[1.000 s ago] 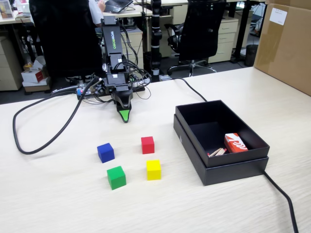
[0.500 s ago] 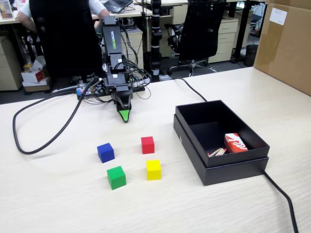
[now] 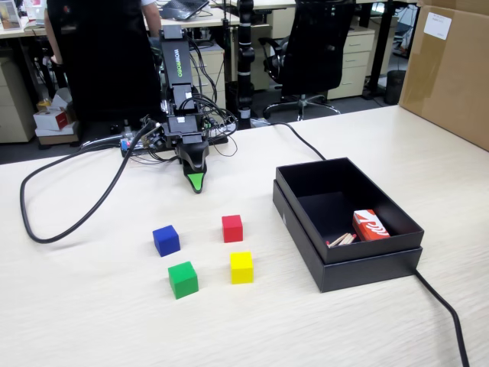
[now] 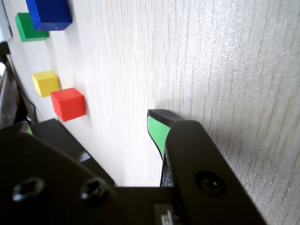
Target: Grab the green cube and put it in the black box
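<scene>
Our black gripper with its pointed green tip hangs just above the pale wood-grain table in the fixed view, pointing down toward six o'clock, with nothing between its jaws. Only one tip shows there, so we cannot tell from that view whether it is parted or closed. Four small matte cubes sit in a loose square below it. The small bright-green cube lies at about six o'clock from the tip, well apart from it, resting flat on the table. A blue cube sits at eleven o'clock from the green one, a yellow cube at three o'clock, and a red cube at twelve o'clock from the yellow. None of them touch. The large shallow matte-black box stands at three o'clock from the cubes, well apart, with a small red-and-white carton lying inside its near right corner. A thick black cable loops across the table at nine o'clock from the arm.

From the wrist view, we see the green-faced tip close over the table surface, with the other tip at the far left, so the gripper is parted. The green cube appears at the upper left, just behind the blue cube, while the yellow cube and the red cube lie at nine o'clock from the tip.
</scene>
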Controlling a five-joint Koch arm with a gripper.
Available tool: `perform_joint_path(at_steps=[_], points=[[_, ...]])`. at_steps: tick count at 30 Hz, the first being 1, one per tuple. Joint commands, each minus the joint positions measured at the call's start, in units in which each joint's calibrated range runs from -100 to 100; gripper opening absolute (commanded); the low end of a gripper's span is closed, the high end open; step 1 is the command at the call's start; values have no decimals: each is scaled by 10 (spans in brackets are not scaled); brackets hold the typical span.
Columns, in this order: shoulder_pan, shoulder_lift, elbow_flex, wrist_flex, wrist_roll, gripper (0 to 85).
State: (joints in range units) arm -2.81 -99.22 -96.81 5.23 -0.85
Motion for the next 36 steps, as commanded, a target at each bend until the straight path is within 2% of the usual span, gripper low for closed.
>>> perform_joint_path(at_steps=[1,21,25,36], points=[[0,0,-7,-26,-2,488],[1,0,-5,-26,-3,488],[-2,0,4,-41,-12,489],[-6,4,214,-283,-10,487]])
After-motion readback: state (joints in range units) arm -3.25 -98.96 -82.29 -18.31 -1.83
